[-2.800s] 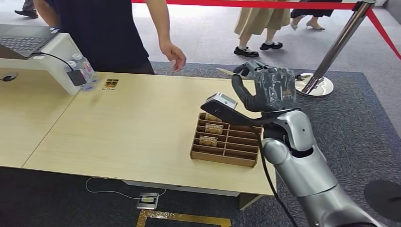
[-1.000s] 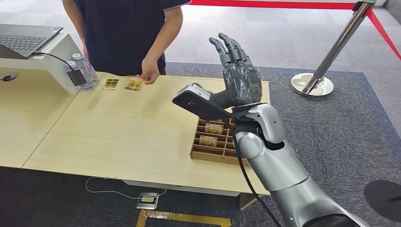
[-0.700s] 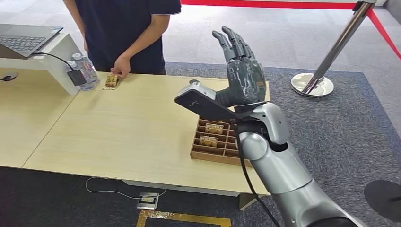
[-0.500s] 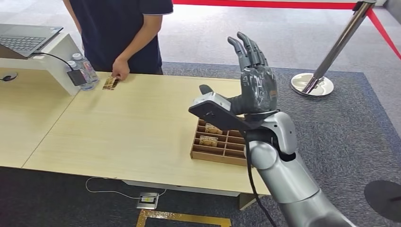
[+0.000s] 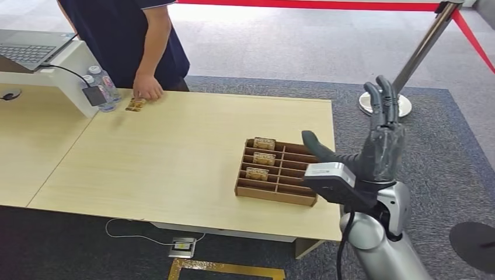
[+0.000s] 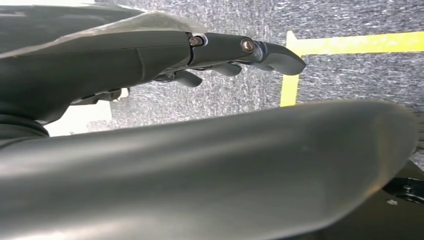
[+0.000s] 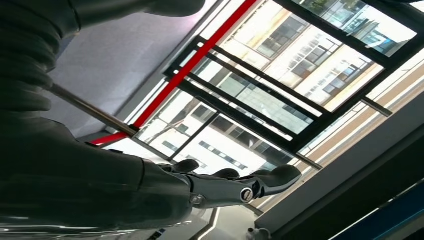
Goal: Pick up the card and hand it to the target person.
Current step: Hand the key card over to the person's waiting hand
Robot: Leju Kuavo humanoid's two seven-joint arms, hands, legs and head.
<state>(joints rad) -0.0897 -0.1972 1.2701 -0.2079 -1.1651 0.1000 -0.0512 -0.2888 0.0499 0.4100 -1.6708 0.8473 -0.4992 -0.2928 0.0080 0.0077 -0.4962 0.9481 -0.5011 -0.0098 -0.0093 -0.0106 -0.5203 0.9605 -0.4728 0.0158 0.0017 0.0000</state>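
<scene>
My right hand [image 5: 382, 137] is raised beyond the table's right edge, fingers straight up and close together, thumb out, holding nothing. It shows again in the right wrist view [image 7: 215, 187], empty, against windows. A brown cardboard tray [image 5: 277, 195] sits at the table's front right, just left of that hand, with three cards [image 5: 264, 158] in its left column. At the far left corner a person [image 5: 122, 35] in dark clothes rests a hand [image 5: 147, 88] on cards [image 5: 135, 104] lying on the table. My left hand [image 6: 150, 55] hangs over grey carpet with fingers extended and empty.
Two water bottles [image 5: 100, 87] and a laptop [image 5: 29, 46] on a white stand sit at the table's far left. A chrome stanchion [image 5: 420, 49] with red belt stands on the carpet behind my right hand. A cable and floor box [image 5: 182, 247] lie under the front edge.
My right hand has swung right and lower, from above the table's right side to beyond its right edge, staying empty. The person laid a card by the bottles and shifted left.
</scene>
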